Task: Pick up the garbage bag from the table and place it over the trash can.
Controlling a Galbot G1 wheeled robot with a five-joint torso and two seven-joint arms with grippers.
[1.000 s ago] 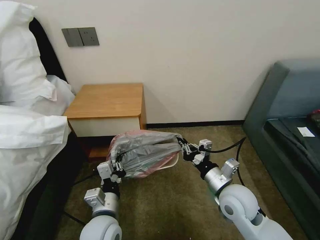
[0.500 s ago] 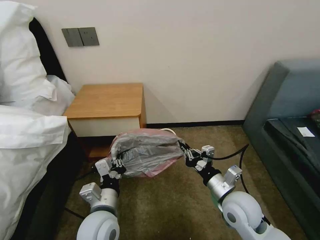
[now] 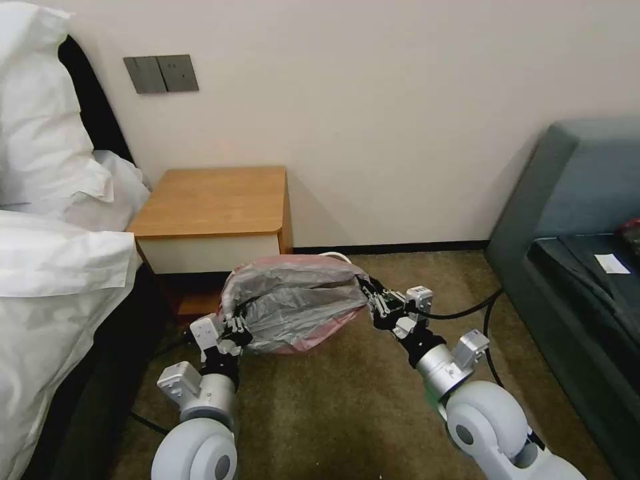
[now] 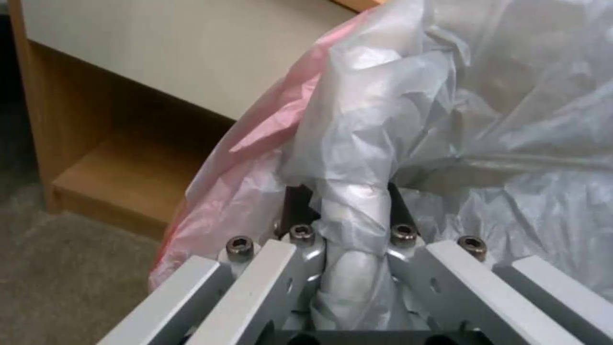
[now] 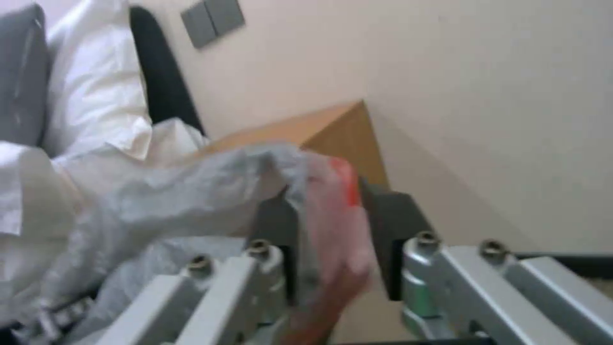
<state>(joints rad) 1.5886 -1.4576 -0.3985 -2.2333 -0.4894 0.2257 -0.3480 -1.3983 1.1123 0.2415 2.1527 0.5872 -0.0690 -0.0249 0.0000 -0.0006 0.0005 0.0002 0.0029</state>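
Pinching garbage bag (image 3: 293, 303): left gripper (image 3: 235, 325), jaws closed. Right gripper: jaws opening.

A bedroom, likely a hotel room: white bedding (image 3: 47, 220) beside a wooden nightstand (image 3: 213, 200), wall switch plates (image 3: 161, 73), brown carpet (image 3: 347, 413) and a grey-blue sofa (image 3: 573, 220).

No readable text, label, brand, number or sign anywhere in these views.
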